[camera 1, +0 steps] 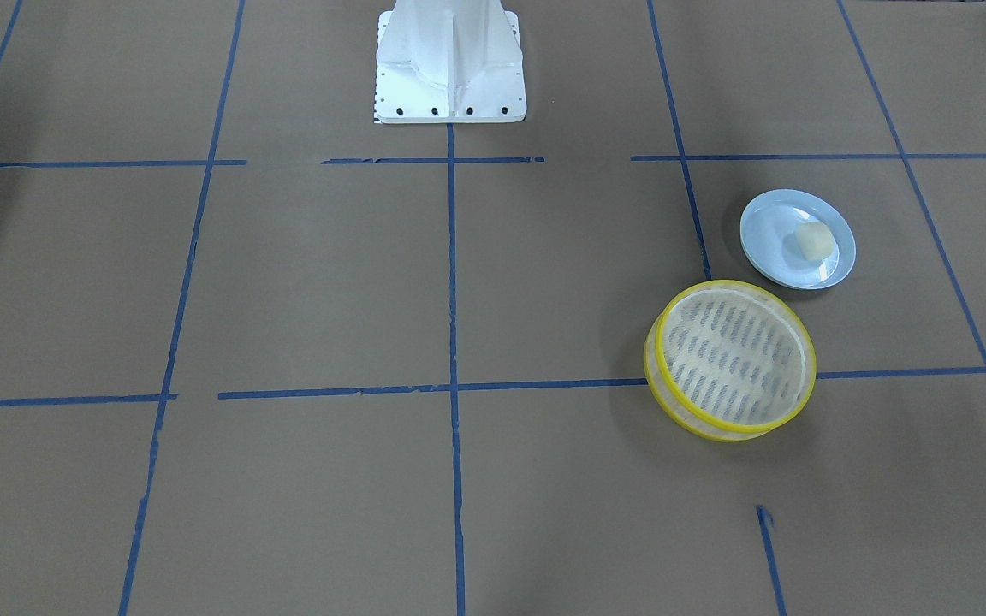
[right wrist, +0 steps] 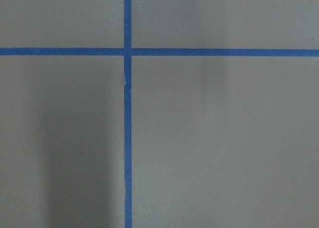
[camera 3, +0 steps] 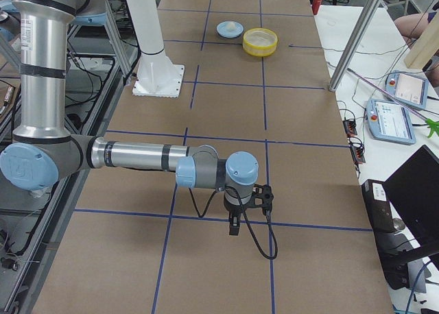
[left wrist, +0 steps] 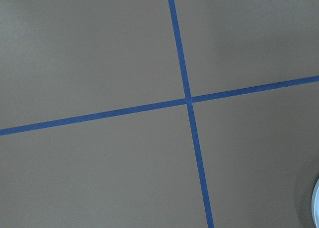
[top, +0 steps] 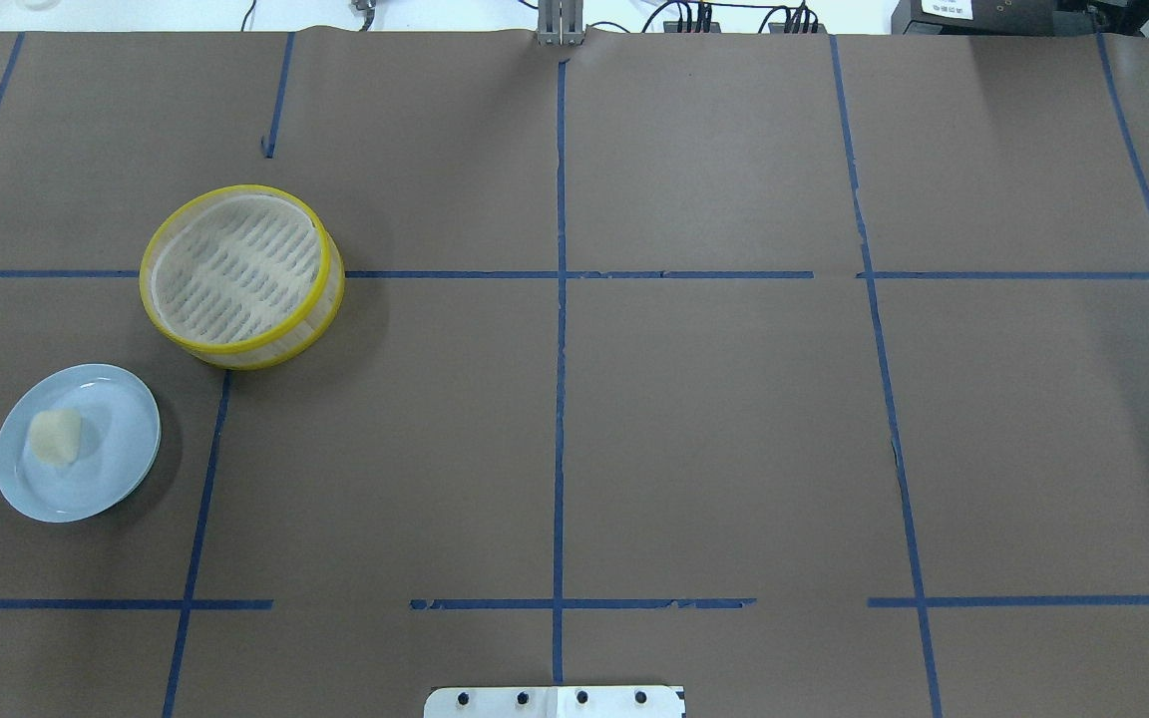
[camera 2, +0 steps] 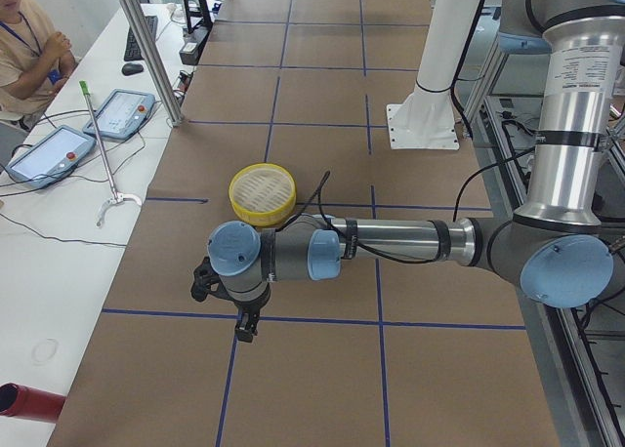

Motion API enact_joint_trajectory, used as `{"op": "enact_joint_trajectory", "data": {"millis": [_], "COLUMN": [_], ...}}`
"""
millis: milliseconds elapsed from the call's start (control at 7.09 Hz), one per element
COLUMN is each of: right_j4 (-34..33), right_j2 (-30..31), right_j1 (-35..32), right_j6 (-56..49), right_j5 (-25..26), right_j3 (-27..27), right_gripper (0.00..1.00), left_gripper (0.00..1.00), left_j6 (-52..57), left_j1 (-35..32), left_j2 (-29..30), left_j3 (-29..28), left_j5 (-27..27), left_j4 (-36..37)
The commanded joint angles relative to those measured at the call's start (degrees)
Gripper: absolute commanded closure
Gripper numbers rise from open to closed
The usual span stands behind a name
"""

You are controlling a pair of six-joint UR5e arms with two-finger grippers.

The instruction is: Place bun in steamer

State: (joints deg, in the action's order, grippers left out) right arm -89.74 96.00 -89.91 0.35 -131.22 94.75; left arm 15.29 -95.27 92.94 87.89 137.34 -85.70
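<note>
Front-facing: bun [camera 1: 812,242] on blue plate [camera 1: 771,224], just beside the steamer [camera 1: 737,355], toward the robot base; stubby, no clear long axis. Left-end view: left gripper [camera 2: 242,326] hangs fingers-down near the steamer, arm stretched level. I judge it the nearer arm; fingers spread wide. Right-end view: right gripper [camera 3: 234,227] well apart from the steamer, fingers likewise spread wide.

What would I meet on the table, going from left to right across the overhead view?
The plate with the bun on it → steamer → robot base at the bottom edge.
</note>
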Motion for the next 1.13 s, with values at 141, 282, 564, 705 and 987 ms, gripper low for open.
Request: {"op": "enact_joint_trajectory", "data": {"millis": [141,282,564,705,987], "right_j4": [0.0,0.0,0.0,0.0,0.0], "right_j2": [0.07,-0.02,0.07,0.07,0.07], "right_j1": [0.0,0.0,0.0,0.0,0.0], "right_j6": [0.0,0.0,0.0,0.0,0.0], "right_j5": [0.0,0.0,0.0,0.0,0.0], "right_j3": [0.0,0.0,0.0,0.0,0.0], "right_gripper": [0.0,0.0,0.0,0.0,0.0], "left_gripper": [0.0,0.0,0.0,0.0,0.0], "left_j6": [-0.26,0.09,-1.3,-6.19,-19.76], "left_j1": [-0.09,-0.09,0.43,0.79,5.68], "left_j2": [-2.58,-4.42,-8.48,-9.26,-9.71], "left_j3": [1.4,2.19,4.14,4.31,4.48], "left_j5": [-0.06,0.11,-0.05,0.81,2.31], "left_j4": [0.97,0.36,-7.39,-9.12,-17.79]}}
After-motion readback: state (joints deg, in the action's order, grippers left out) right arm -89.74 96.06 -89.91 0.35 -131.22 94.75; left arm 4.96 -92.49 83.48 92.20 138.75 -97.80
